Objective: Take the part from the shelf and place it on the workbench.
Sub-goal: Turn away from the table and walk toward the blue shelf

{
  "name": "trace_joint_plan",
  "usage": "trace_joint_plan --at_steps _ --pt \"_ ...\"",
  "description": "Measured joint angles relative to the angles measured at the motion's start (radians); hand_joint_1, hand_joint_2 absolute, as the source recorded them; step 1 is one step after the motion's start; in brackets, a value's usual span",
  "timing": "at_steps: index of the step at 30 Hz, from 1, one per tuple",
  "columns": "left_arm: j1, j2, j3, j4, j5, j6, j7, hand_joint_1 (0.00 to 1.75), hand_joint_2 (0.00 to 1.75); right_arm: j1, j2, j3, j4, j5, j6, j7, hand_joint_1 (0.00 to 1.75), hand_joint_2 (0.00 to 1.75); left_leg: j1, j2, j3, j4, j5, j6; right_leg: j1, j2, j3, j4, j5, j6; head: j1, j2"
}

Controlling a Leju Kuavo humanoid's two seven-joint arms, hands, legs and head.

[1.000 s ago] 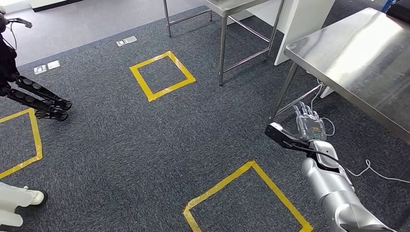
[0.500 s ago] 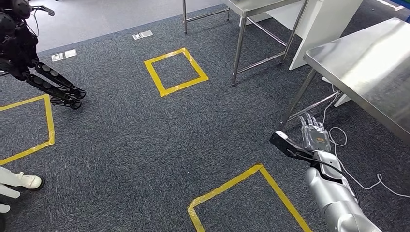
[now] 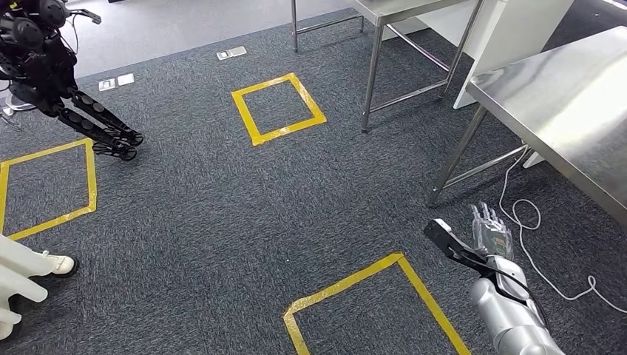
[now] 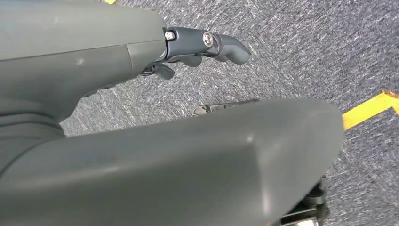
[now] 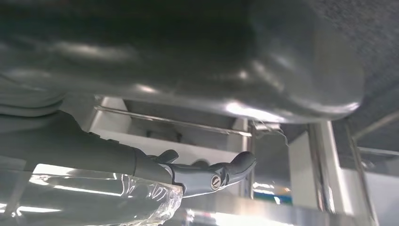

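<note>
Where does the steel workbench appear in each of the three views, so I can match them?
Head view: steel workbench at the right edge, beyond the right hand.
Left wrist view: carpet and yellow tape instead.
Right wrist view: steel legs, likely its own, past the thumb.
Shared landmark: that thumb.

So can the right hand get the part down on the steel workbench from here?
Probably not yet: the right hand is empty and low over the carpet, beside the workbench and below its top. It likely needs to lift first.
</note>
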Motion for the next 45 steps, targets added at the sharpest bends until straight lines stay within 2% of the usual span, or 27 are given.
trace_joint_plan --at_steps 2,4,5,8,10,12,13,14,15,16,18,20,22,24,26,28,29,30,31,33,35,38,40,42,43,44,45 --pt "-0.003 0.001 0.0 0.0 0.002 0.0 -0.003 0.0 0.0 0.002 0.003 -0.019 0.016 -0.008 -0.006 0.009 0.0 0.0 -0.013 0.018 0.068 -0.124 0.055 0.021 0.005 -0.009 0.001 0.0 -0.001 0.0 0.0 0.0" --pt "-0.008 0.002 0.0 -0.001 0.003 0.0 -0.005 0.0 0.0 0.003 0.004 -0.035 0.03 -0.012 -0.014 0.012 0.0 0.0 -0.027 0.043 0.121 -0.225 0.082 0.035 0.013 -0.02 0.0 0.001 -0.002 0.001 0.0 0.0" --pt "-0.01 0.003 0.0 -0.002 0.004 0.0 -0.006 0.0 0.0 0.004 0.004 -0.041 0.036 -0.013 -0.017 0.012 0.0 0.0 -0.032 0.048 0.128 -0.243 0.082 0.037 0.015 -0.026 -0.001 0.001 -0.003 0.002 0.001 0.0" --pt "-0.011 0.002 0.0 -0.002 0.006 0.0 -0.008 0.0 0.0 0.006 0.007 -0.053 0.048 -0.015 -0.018 0.018 0.0 0.0 -0.028 0.03 0.131 -0.26 0.092 0.04 0.018 -0.036 -0.004 0.006 -0.01 0.007 0.001 0.0" --pt "-0.013 0.001 0.0 -0.002 0.012 0.002 -0.009 0.0 0.0 0.006 0.006 -0.065 0.058 -0.02 -0.017 0.025 0.0 0.0 -0.021 0.018 0.136 -0.272 0.103 0.047 0.015 -0.011 -0.032 0.066 -0.043 0.01 0.001 0.0" --pt "-0.014 0.001 0.001 -0.003 0.021 0.006 -0.01 0.0 0.0 0.012 0.005 -0.081 0.073 -0.028 -0.018 0.031 0.0 0.0 -0.02 0.003 0.134 -0.274 0.105 0.05 0.006 0.014 -0.091 0.192 -0.096 0.01 0.002 0.0" --pt "-0.015 0.001 0.002 -0.004 0.026 0.008 -0.011 0.0 0.0 0.019 0.005 -0.089 0.081 -0.033 -0.018 0.034 0.0 0.0 -0.02 -0.006 0.133 -0.274 0.106 0.05 0.002 0.018 -0.118 0.249 -0.114 0.014 0.002 0.0" --pt "-0.014 0.001 0.004 -0.004 0.033 0.011 -0.011 0.0 0.0 0.028 0.006 -0.097 0.088 -0.04 -0.018 0.038 0.0 0.0 -0.019 -0.015 0.132 -0.273 0.106 0.049 -0.002 0.019 -0.131 0.276 -0.118 0.021 0.002 0.0" --pt "-0.014 0.001 0.006 -0.004 0.039 0.014 -0.012 0.0 0.0 0.036 0.007 -0.108 0.096 -0.049 -0.016 0.043 0.0 0.0 -0.019 -0.024 0.132 -0.273 0.107 0.048 -0.007 0.019 -0.125 0.263 -0.105 0.032 0.002 0.0" --pt "-0.014 0.0 0.009 -0.004 0.046 0.017 -0.012 0.0 0.0 0.044 0.008 -0.12 0.104 -0.06 -0.014 0.048 0.0 0.0 -0.018 -0.032 0.133 -0.272 0.108 0.046 -0.012 0.021 -0.1 0.212 -0.08 0.043 0.002 0.0" --pt "-0.015 -0.001 0.015 -0.004 0.056 0.021 -0.012 0.0 0.0 0.059 0.008 -0.149 0.121 -0.09 -0.001 0.06 0.0 0.0 -0.017 -0.048 0.132 -0.27 0.108 0.037 -0.022 0.038 -0.034 0.071 -0.028 0.061 0.002 0.0" --pt "-0.012 -0.003 0.021 -0.004 0.063 0.025 -0.009 0.0 0.0 0.087 0.009 -0.186 0.141 -0.129 0.02 0.069 0.0 0.0 -0.018 -0.062 0.129 -0.269 0.109 0.024 -0.022 0.049 0.001 -0.001 -0.008 0.056 0.001 0.0" --pt "-0.005 -0.006 0.024 -0.003 0.065 0.032 -0.005 0.0 0.0 0.129 0.014 -0.231 0.16 -0.179 0.041 0.071 0.0 0.0 -0.016 -0.072 0.126 -0.271 0.111 0.013 -0.016 0.039 0.007 -0.006 -0.006 0.04 0.0 0.0" --pt "0.006 -0.009 0.025 -0.003 0.065 0.038 -0.004 0.0 0.0 0.174 0.028 -0.283 0.174 -0.236 0.071 0.064 0.0 0.0 -0.012 -0.054 0.116 -0.253 0.096 0.006 -0.017 0.029 0.009 -0.009 -0.002 0.025 -0.001 0.0" --pt "0.013 -0.009 0.027 -0.003 0.061 0.039 -0.008 0.0 0.0 0.219 0.047 -0.343 0.189 -0.302 0.118 0.06 0.0 0.0 -0.011 -0.017 0.076 -0.162 0.039 0.001 -0.016 0.018 0.011 -0.012 -0.002 0.009 -0.004 0.0" --pt "0.018 -0.01 0.028 -0.002 0.055 0.038 -0.012 0.0 0.0 0.27 0.069 -0.403 0.209 -0.353 0.161 0.073 0.0 0.0 -0.012 -0.003 0.016 -0.029 -0.024 -0.003 -0.009 0.002 0.013 -0.011 -0.005 -0.002 -0.004 0.0" --pt "0.022 -0.01 0.029 -0.002 0.052 0.039 -0.012 0.0 0.0 0.295 0.081 -0.429 0.218 -0.368 0.178 0.084 0.0 0.0 -0.012 -0.001 -0.002 0.01 -0.035 -0.003 -0.005 -0.007 0.013 -0.011 -0.007 -0.004 -0.004 0.0" --pt "0.027 -0.011 0.029 -0.002 0.049 0.04 -0.011 0.0 0.0 0.318 0.095 -0.452 0.227 -0.376 0.192 0.096 0.0 0.0 -0.012 0.001 0.0 0.011 -0.028 -0.002 -0.003 -0.013 0.014 -0.011 -0.009 -0.006 -0.005 0.0" --pt "0.031 -0.01 0.029 -0.002 0.047 0.042 -0.01 0.0 0.0 0.34 0.11 -0.473 0.235 -0.382 0.204 0.108 0.0 0.0 -0.013 0.003 0.022 -0.026 -0.005 0.002 0.0 -0.018 0.016 -0.011 -0.01 -0.007 -0.005 0.0" --pt "0.035 -0.01 0.03 -0.001 0.042 0.051 -0.011 0.0 0.0 0.378 0.138 -0.506 0.248 -0.388 0.224 0.129 0.0 0.0 -0.019 0.021 0.099 -0.162 0.049 0.016 0.005 -0.027 0.019 -0.011 -0.012 -0.008 -0.005 0.0" --pt "0.033 -0.009 0.03 -0.001 0.039 0.07 -0.012 0.0 0.0 0.409 0.16 -0.528 0.259 -0.385 0.232 0.151 0.0 0.0 -0.028 0.037 0.146 -0.248 0.069 0.025 0.011 -0.036 0.02 -0.011 -0.015 -0.005 -0.004 0.0" --pt "0.034 -0.009 0.03 -0.001 0.032 0.093 -0.008 0.0 0.0 0.445 0.188 -0.544 0.269 -0.371 0.219 0.182 0.0 0.0 -0.03 0.025 0.153 -0.268 0.074 0.031 0.012 -0.048 0.02 -0.011 -0.02 0.004 -0.004 0.0" --pt "0.035 -0.009 0.03 -0.001 0.024 0.095 -0.004 0.0 0.0 0.461 0.207 -0.552 0.274 -0.371 0.196 0.182 0.0 0.0 -0.023 0.015 0.16 -0.282 0.084 0.04 0.011 -0.026 0.005 0.029 -0.046 0.007 -0.003 0.0" --pt "0.034 -0.009 0.03 -0.001 0.012 0.093 0.007 0.0 0.0 0.472 0.223 -0.562 0.28 -0.373 0.182 0.173 0.0 0.0 -0.02 0.004 0.162 -0.287 0.089 0.046 0.005 0.006 -0.043 0.141 -0.102 0.003 -0.001 0.0" --pt "0.033 -0.009 0.03 -0.001 0.008 0.091 0.016 0.0 0.0 0.476 0.228 -0.565 0.283 -0.37 0.18 0.169 0.0 0.0 -0.02 -0.003 0.161 -0.286 0.091 0.047 0.001 0.013 -0.073 0.207 -0.128 0.004 -0.001 0.0" --pt "0.034 -0.009 0.03 -0.001 0.004 0.09 0.026 0.0 0.0 0.48 0.232 -0.567 0.286 -0.364 0.18 0.167 0.0 0.0 -0.02 -0.011 0.16 -0.286 0.091 0.047 -0.003 0.016 -0.095 0.256 -0.144 0.007 -0.001 0.0" --pt "0.036 -0.009 0.03 -0.001 0.001 0.091 0.037 0.0 0.0 0.483 0.236 -0.568 0.288 -0.356 0.18 0.167 0.0 0.0 -0.019 -0.019 0.159 -0.286 0.092 0.046 -0.007 0.018 -0.101 0.274 -0.146 0.015 0.0 0.0"
